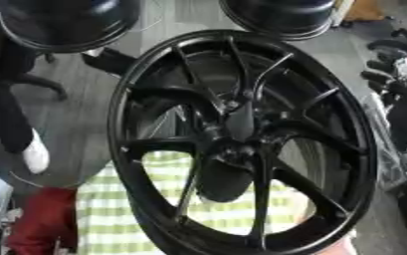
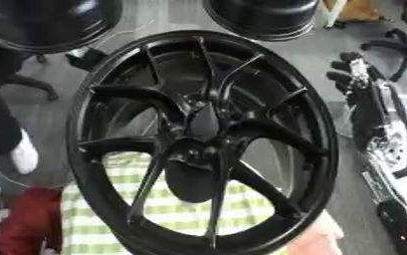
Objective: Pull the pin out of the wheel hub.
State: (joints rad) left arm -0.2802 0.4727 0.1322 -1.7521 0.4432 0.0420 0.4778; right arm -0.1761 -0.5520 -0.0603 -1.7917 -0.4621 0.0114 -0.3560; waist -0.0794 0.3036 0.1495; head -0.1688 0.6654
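A big black spoked wheel (image 1: 241,144) lies roughly flat, face up, close in front of me and fills most of both views. Its hub (image 1: 231,148) sits where the spokes meet, with a dark oval shape (image 2: 192,180) just below it. I cannot make out a pin on the hub. My right hand (image 2: 353,74) hangs beside the wheel's right rim, apart from it, fingers relaxed and pointing left, holding nothing. Its black and silver arm (image 2: 382,144) runs down the right edge. My left hand shows in neither view.
A green and white checked cloth (image 1: 111,219) lies under the wheel's lower half. A pink cloth shows at the lower rim. Two black round bodies (image 1: 63,22) (image 2: 263,17) sit at the top. A red thing (image 1: 41,224) and a white shoe (image 1: 35,155) are at left.
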